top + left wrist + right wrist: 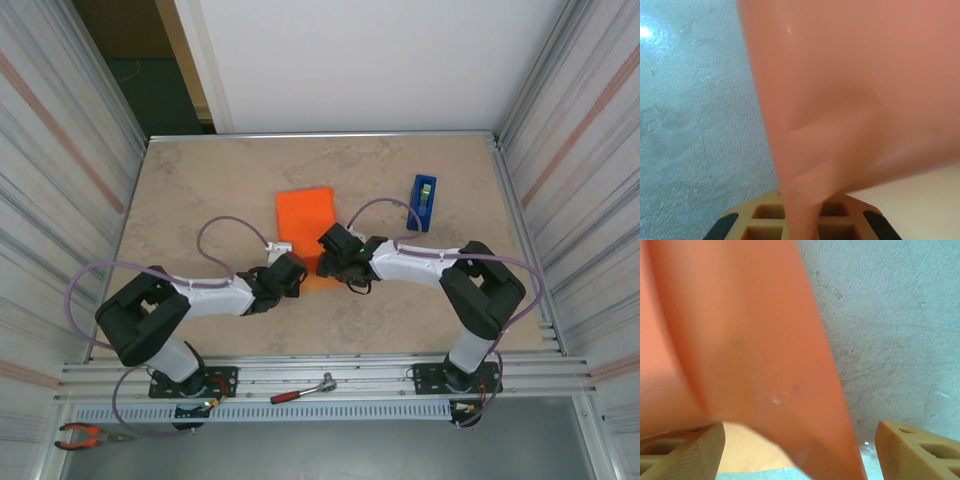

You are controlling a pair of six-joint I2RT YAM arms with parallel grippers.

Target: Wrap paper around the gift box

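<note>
Orange paper (305,212) lies folded at the middle of the tabletop (200,190), its near edge raised between both arms. The gift box is not visible and is presumably beneath the fold. Left gripper (800,220): fingers pressed together, pinching a paper flap. Right gripper (800,445): fingers spread, with the sheet between them but ungripped. Recommendation: the right fingers should close on the edge before pulling, and tension should be kept even to avoid tearing.
</note>
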